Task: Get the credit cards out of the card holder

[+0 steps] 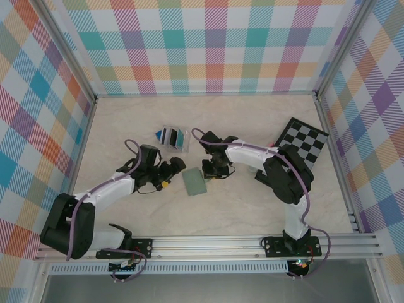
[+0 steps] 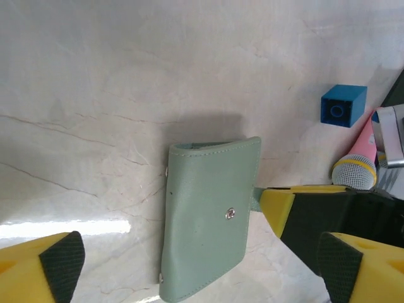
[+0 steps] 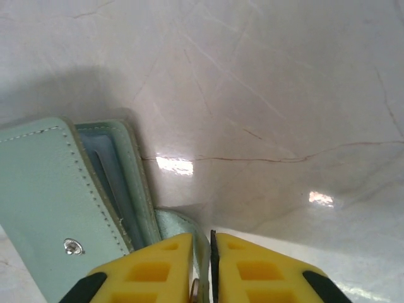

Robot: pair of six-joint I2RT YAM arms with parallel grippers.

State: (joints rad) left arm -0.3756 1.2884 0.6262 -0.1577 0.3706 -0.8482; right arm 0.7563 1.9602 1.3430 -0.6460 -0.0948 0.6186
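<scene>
Card holder (image 1: 194, 183) lies folded on the tabletop (image 1: 252, 126) between my arms; my right jaws are clamped on its strap (image 3: 201, 243), my left jaws stand wide apart just beside it.

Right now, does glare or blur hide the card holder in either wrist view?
Left wrist: glare streak on the table beside the card holder, not on it; holder sharp, soft shadow at its far edge. Right wrist: small glare spots on the table, holder stitching crisp.

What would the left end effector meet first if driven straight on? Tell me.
The card holder, lying straight ahead of the open left end effector on the table; how far off is hard to judge.
</scene>
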